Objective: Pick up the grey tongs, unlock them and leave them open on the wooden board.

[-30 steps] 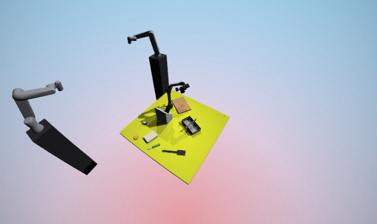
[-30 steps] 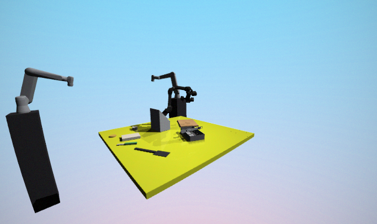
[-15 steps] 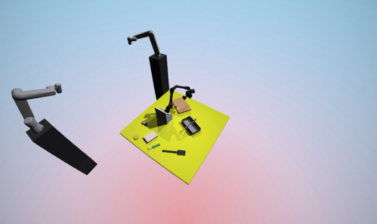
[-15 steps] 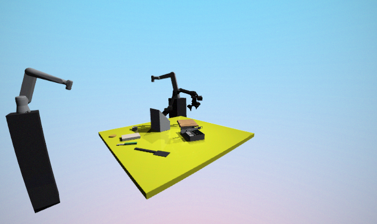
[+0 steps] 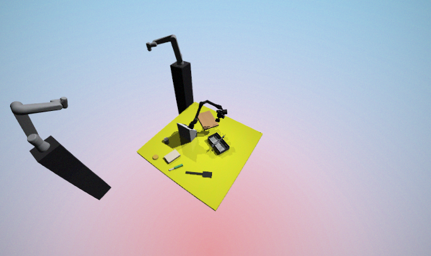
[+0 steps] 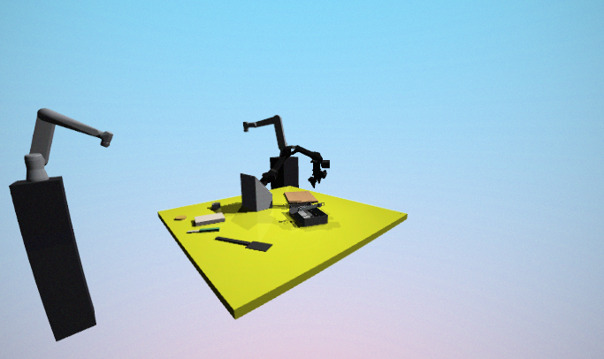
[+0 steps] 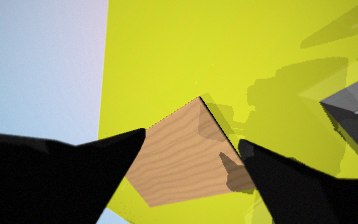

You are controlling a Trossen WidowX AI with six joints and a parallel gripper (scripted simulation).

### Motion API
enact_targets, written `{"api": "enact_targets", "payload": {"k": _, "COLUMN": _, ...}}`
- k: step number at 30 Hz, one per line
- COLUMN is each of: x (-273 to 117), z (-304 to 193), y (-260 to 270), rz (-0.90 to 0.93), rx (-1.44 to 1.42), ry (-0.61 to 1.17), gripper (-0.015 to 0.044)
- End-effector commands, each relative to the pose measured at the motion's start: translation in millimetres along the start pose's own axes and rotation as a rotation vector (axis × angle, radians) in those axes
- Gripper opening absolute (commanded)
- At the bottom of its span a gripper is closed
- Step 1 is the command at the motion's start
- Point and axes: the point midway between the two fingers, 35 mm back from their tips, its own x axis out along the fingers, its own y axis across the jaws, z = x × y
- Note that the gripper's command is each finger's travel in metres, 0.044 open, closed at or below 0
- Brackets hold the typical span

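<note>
The grey tongs (image 5: pixel 223 137) (image 6: pixel 320 205) lie across the dark roasting tin (image 5: pixel 224 151) (image 6: pixel 316 220), sticking out past its sides. Their lock is too small to make out. The wooden board (image 5: pixel 206 118) (image 6: pixel 300 196) (image 7: pixel 175 162) lies flat behind the tin in the top and exterior views. My gripper (image 5: pixel 219 119) (image 6: pixel 318 181) (image 7: pixel 191 138) is open and empty, with its fingers wide apart. It hangs above the table near the board, away from the tongs. In the wrist view the board shows between and beyond the fingers; the tongs cannot be made out there.
A grey wedge-shaped block (image 5: pixel 185 132) (image 6: pixel 255 195) stands beside the arm's base. A pale block (image 5: pixel 171 156) (image 6: pixel 209 218), a green-handled tool (image 5: pixel 178 166) (image 6: pixel 211 230) and a black spatula (image 5: pixel 206 174) (image 6: pixel 259 245) lie in front. A grey object (image 7: pixel 352 100) at the wrist view's right edge is unclear.
</note>
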Motion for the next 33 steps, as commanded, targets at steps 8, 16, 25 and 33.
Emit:
{"api": "enact_targets", "payload": {"k": 8, "x": -7.5, "z": 63.6, "y": -126.5, "rz": -0.143, "rx": -0.367, "ry": -0.054, "gripper": 0.0440}}
{"api": "enact_targets", "payload": {"k": 16, "x": -16.5, "z": 78.5, "y": -203.4, "rz": -0.200, "rx": -0.597, "ry": -0.036, "gripper": 0.0440}}
{"api": "enact_targets", "payload": {"k": 25, "x": -28.6, "z": 77.0, "y": -286.4, "rz": -0.243, "rx": -0.842, "ry": -0.001, "gripper": 0.0440}}
{"api": "enact_targets", "payload": {"k": 33, "x": -38.4, "z": 61.5, "y": -355.6, "rz": -0.263, "rx": -1.055, "ry": 0.035, "gripper": 0.0440}}
